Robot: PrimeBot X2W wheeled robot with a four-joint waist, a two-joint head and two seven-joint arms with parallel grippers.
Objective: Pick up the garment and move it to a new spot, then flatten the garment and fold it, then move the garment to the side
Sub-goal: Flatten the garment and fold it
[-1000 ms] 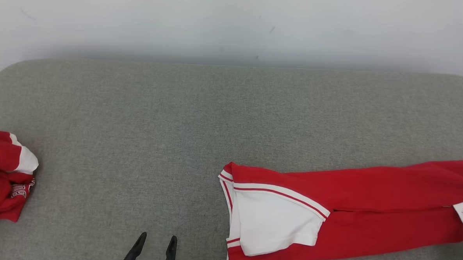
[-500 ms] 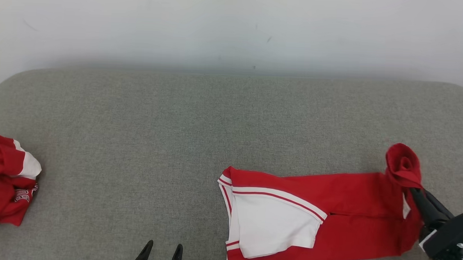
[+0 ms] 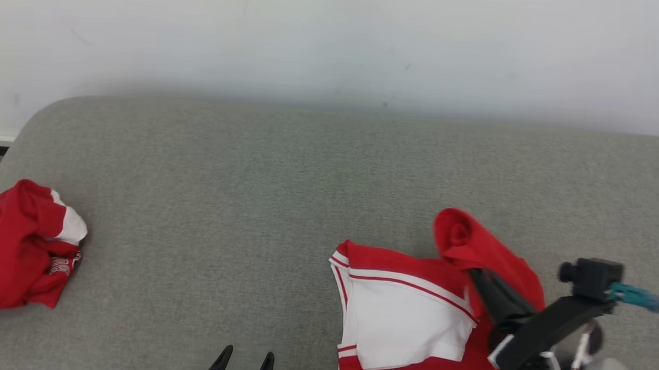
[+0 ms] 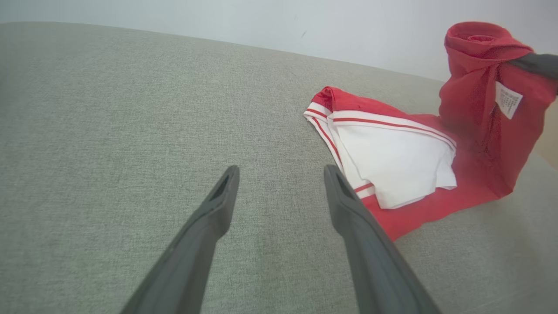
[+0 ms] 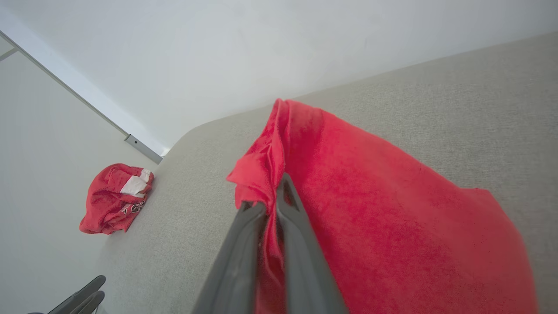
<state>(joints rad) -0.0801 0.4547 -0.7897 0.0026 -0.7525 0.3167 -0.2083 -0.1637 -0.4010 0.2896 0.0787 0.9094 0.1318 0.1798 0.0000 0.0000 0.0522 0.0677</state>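
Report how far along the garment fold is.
Done: the red and white garment lies on the grey cushion, its white sleeve flat on the red body. In hand: the right gripper is shut on the red end, holding it raised above the rest; the left gripper is open, off the cloth. Left: lay that end down, finish folding, move it aside.

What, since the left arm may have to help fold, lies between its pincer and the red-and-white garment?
Nothing visible: only grey cushion lies between the open left pincer and the red-and-white garment. The right pincer is shut on the garment's lifted end. A crumpled red garment sits far to the left.
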